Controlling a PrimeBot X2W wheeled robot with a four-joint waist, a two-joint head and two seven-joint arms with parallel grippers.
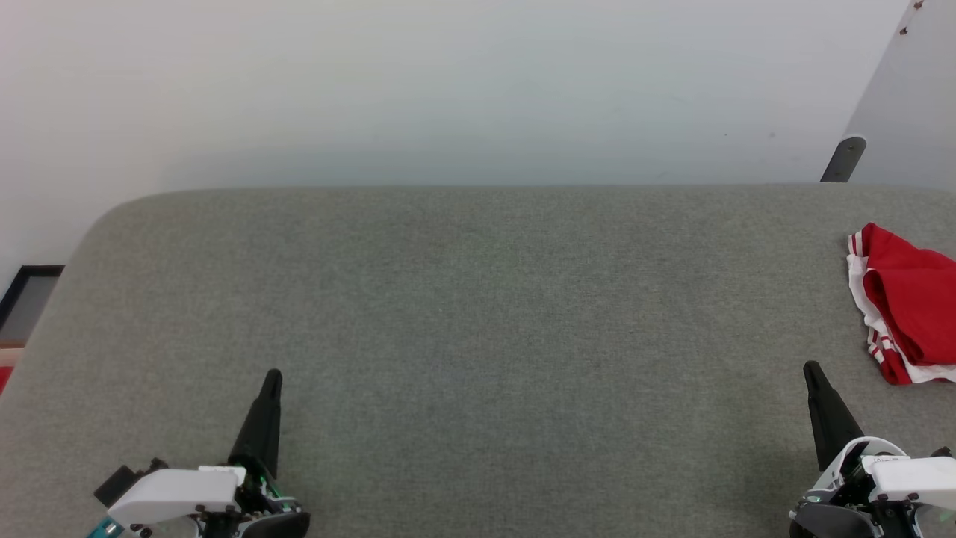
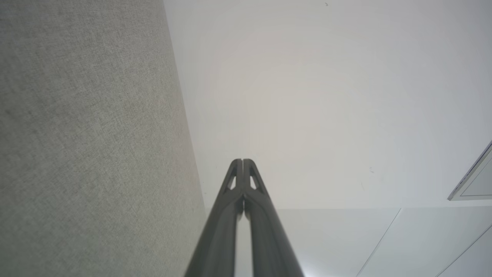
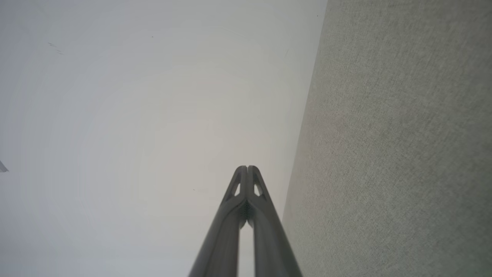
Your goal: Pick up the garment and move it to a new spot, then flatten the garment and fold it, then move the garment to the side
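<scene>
Nearest, at the bottom of the head view, the left hand (image 1: 273, 376) sits low on the left and the right hand (image 1: 809, 368) low on the right. Each has its two dark fingers pressed together into a single point, holding nothing; both wrist views show the fingertips meeting. Neither touches the surface below.

Under them spreads a grey fabric-covered counter (image 1: 478, 314). Further out, at the right edge of the head view, the red jersey shirt (image 1: 907, 299) lies folded in a compact bundle. White fabric and red-white striped trim show along its near side, and part of it is cut off by the frame. It is near the right hand and well apart from the left. Behind the counter stands a pale wall (image 1: 448, 90).

Likely risks: the shirt seems close to the counter's right side, so a nudge from closed fingers could push it off. A pinch into the bundle may catch one layer only, letting the rest drag and twist. The left hand has far to reach, so a one-handed lift could tangle the shirt.
</scene>
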